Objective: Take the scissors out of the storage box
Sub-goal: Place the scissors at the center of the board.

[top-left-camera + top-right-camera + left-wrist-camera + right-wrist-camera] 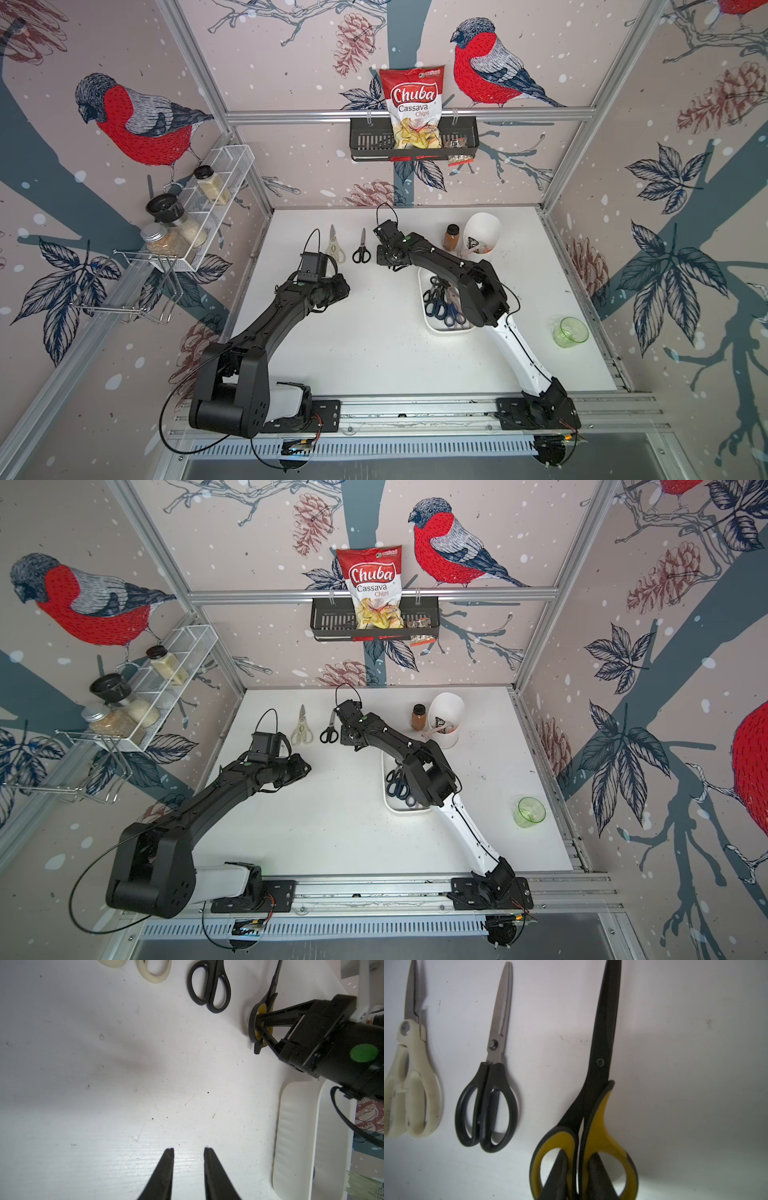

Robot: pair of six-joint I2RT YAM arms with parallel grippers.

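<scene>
In the right wrist view, my right gripper (578, 1153) is shut on the black-and-yellow scissors (598, 1105). One finger sits in each handle loop, pinching the middle bars, and the blades point away over the table. Cream-handled scissors (334, 249) and black-handled scissors (362, 249) lie side by side on the table to its left. The white storage box (432, 328) holds several dark-blue-handled scissors (440, 305), partly hidden under the right arm. My left gripper (189, 1149) hovers open over bare table, left of the box, with nothing between its fingers.
A tall white cup (482, 232) and a brown spice jar (451, 237) stand at the back right. A green glass (570, 331) sits near the right edge. Wall racks with jars and a chips bag hang above the table.
</scene>
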